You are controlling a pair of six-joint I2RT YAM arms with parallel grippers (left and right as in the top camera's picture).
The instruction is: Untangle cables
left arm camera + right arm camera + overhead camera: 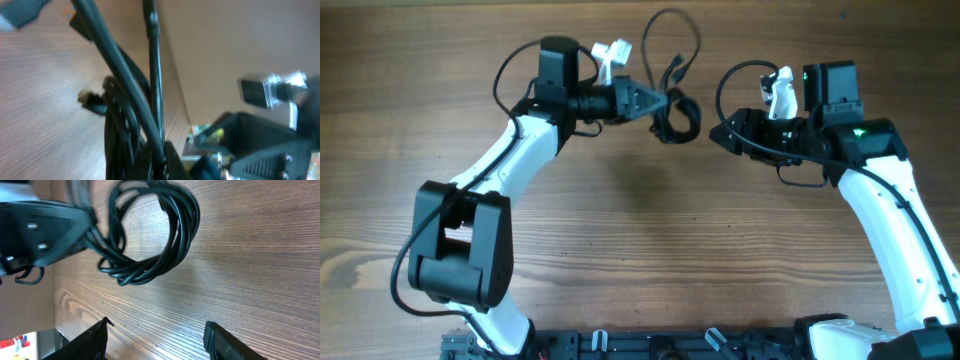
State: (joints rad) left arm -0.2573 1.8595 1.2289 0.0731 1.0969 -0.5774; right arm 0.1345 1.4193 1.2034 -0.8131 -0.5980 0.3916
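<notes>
Coiled black cables (677,118) clamped in the closed left pincer (661,100), wooden desk (620,230) beneath, right pincer (156,325) spread wide, nothing held, near the coil.

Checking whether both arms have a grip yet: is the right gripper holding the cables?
No, the right gripper is open over bare table, and the cables sit beyond its fingers.
</notes>
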